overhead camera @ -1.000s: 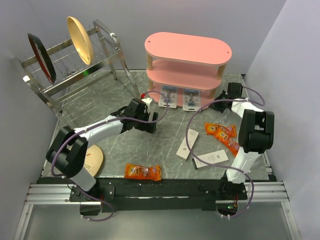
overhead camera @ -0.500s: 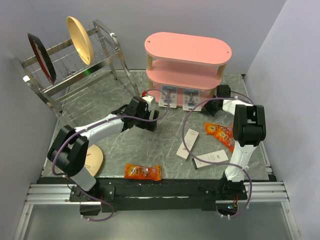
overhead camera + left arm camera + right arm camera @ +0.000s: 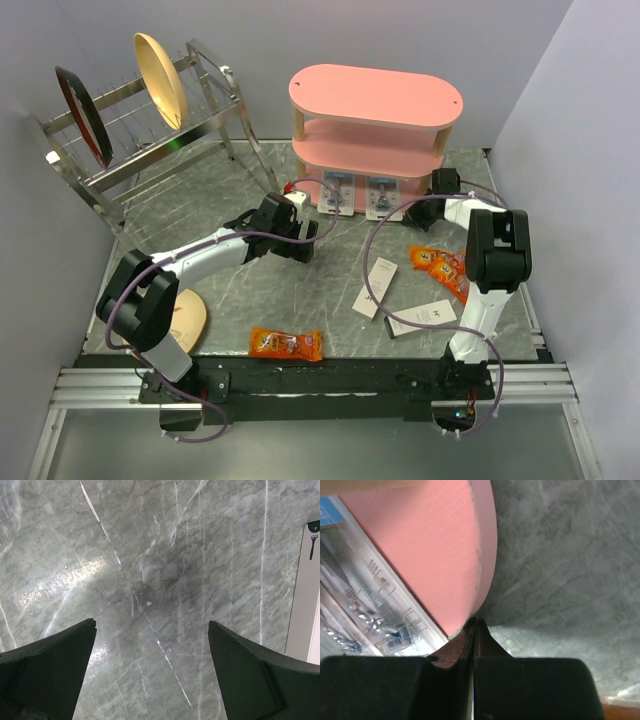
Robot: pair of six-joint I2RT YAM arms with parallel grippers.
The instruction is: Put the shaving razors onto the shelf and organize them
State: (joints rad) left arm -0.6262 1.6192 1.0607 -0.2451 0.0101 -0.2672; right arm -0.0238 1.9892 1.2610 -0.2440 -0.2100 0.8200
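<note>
Nearest on the worktop (image 3: 330,270): an orange packet (image 3: 285,344) and two white boxes (image 3: 376,287). Farther in, left fingers (image 3: 50,665) splayed wide over bare marble, holding nothing; right fingers (image 3: 487,647) clenched together on nothing, tips at the rim of the bottom board of the shelf (image 3: 376,95), seemingly touching it. Beyond, both razors (image 3: 337,193) flat and side by side on that bottom board, near ends poking out toward the front.

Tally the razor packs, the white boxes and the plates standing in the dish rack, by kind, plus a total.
Razor packs: 2
White boxes: 2
Racked plates: 2
Total: 6
</note>
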